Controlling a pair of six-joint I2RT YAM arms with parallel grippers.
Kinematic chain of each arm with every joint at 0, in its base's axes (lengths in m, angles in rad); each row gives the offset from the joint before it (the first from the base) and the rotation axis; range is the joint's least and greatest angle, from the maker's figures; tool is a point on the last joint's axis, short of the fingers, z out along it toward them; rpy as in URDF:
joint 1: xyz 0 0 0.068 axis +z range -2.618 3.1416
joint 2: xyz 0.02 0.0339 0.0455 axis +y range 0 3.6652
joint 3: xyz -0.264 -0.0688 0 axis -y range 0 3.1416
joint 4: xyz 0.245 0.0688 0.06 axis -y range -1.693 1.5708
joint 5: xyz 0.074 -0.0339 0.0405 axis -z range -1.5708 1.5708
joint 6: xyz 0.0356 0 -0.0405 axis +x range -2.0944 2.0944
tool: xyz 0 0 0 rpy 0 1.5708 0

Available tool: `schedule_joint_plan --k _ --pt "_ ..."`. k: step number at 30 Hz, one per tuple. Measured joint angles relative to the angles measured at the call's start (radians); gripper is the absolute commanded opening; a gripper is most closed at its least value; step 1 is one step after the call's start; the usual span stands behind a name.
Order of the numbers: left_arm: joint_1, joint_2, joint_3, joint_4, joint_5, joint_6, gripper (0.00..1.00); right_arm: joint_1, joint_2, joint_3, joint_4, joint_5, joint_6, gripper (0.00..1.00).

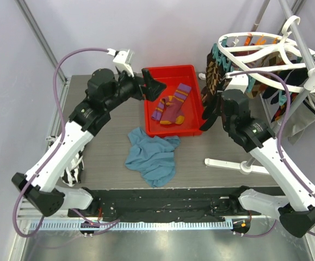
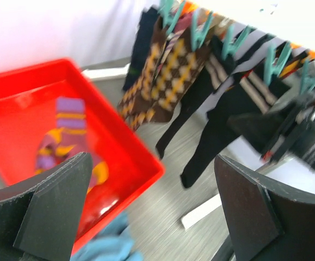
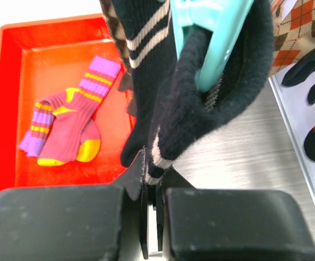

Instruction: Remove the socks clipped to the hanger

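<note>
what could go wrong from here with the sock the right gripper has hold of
1. The teal clip is clamped on the dark sock, so a pull by the right gripper may drag or tilt the hanger rather than free the sock.
2. The gripper seems to pinch only the sock's striped cuff, so it could slip out.
3. Argyle socks hang close by and may get snagged.
</note>
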Motion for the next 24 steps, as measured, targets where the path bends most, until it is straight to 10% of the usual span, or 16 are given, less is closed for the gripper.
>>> schedule_joint_plan --k 24 --pt "-0.108 0.455 0.382 0.168 0.177 -0.178 0.95 -0.092 -0.217 -0.156 0.09 -0.167 0.027 0.01"
